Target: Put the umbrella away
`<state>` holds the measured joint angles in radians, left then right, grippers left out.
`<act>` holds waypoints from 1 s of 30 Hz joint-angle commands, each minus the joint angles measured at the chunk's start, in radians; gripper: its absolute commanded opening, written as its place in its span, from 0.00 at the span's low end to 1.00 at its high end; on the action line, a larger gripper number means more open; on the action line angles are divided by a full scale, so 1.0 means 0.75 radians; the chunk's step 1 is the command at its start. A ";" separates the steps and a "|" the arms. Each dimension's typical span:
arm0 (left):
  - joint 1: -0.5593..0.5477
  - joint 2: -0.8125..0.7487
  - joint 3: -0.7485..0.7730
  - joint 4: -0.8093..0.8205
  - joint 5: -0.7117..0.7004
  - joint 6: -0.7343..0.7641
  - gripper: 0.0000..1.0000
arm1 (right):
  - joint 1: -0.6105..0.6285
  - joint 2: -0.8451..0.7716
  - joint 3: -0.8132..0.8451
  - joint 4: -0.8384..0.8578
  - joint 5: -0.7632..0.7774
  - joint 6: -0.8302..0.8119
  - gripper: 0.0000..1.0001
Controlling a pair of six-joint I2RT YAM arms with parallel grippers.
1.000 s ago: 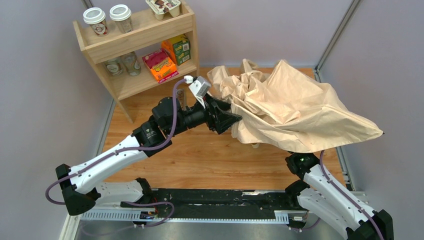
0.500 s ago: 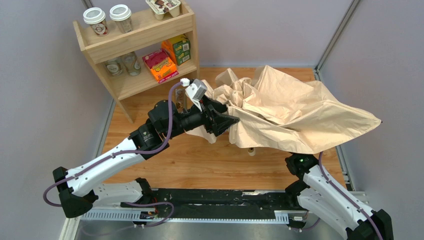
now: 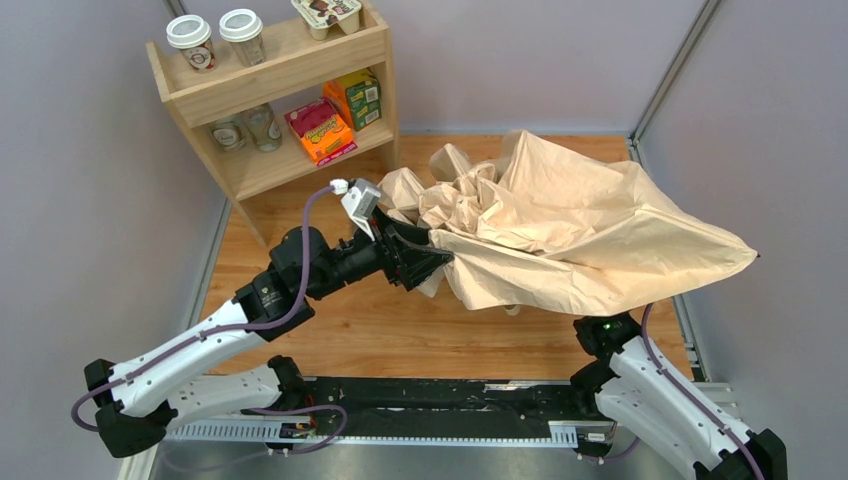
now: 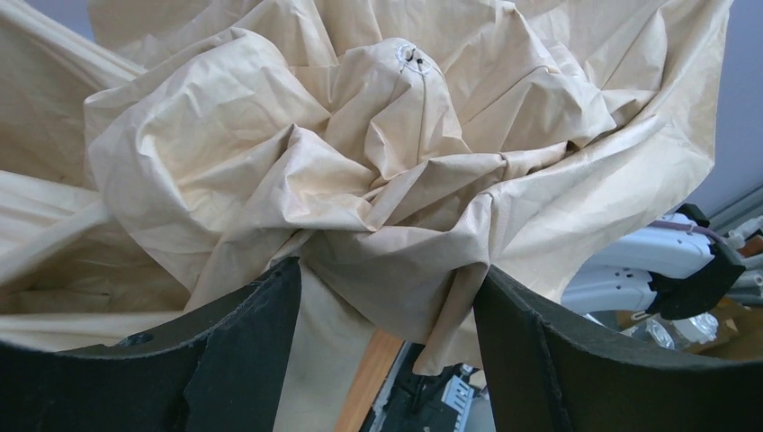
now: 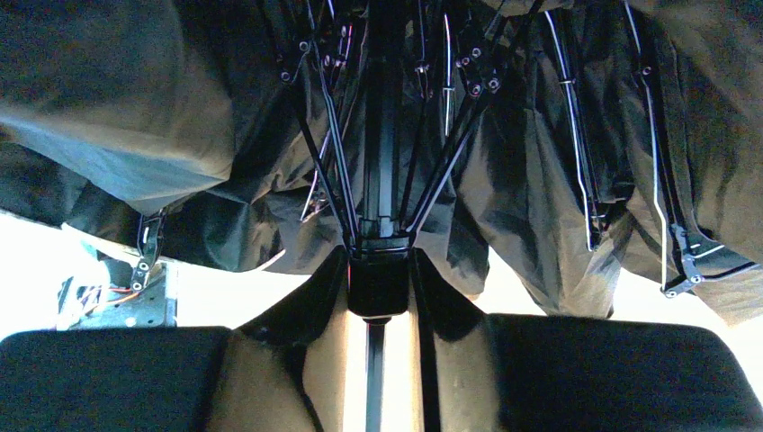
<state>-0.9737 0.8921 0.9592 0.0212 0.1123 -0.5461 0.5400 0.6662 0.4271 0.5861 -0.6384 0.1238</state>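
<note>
Left pincer (image 3: 430, 264), top view: at frame centre, tip pushed into the crumpled left side of the umbrella (image 3: 590, 225). Jaw spacing cannot be read from here. The pale beige canopy is half collapsed. It spreads from centre to the right edge and is raised above the wooden table (image 3: 330, 322). It covers the end of the right arm (image 3: 645, 380), so the right pincer is out of sight in this view. A wooden shelf (image 3: 285, 68) stands at upper left, apart from the umbrella. It carries two lidded cups (image 3: 190, 42) on top, and an orange box (image 3: 322, 130) and a green box (image 3: 360, 98) one level down.

Left wrist view: the left pincer (image 4: 387, 292) has both fingers (image 4: 243, 360) spread wide. Bunched fabric of the umbrella (image 4: 360, 162) fills the upper frame and hangs into the gap. It lies against the inner edges of both fingers without being squeezed.

Right wrist view: the right pincer (image 5: 379, 270) looks up beneath the canopy. Its fingers close in on both sides of the black runner (image 5: 378, 288) on the shaft (image 5: 375, 378), clamped on the umbrella. Thin black ribs (image 5: 324, 153) fan upward from the runner under shaded fabric.
</note>
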 commanded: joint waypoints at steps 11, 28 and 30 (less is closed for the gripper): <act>0.016 0.173 0.106 0.311 0.206 0.258 0.77 | 0.016 0.036 0.144 0.067 -0.229 -0.063 0.00; 0.016 0.193 0.147 0.344 0.035 0.131 0.74 | 0.031 0.018 0.165 -0.221 -0.268 -0.206 0.00; 0.020 0.183 0.136 0.334 -0.053 0.043 0.75 | 0.041 0.024 0.161 -0.227 -0.261 -0.206 0.00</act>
<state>-0.9703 1.0374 1.0092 0.2195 0.2314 -0.4145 0.5289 0.7029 0.5247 0.4515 -0.7197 0.0486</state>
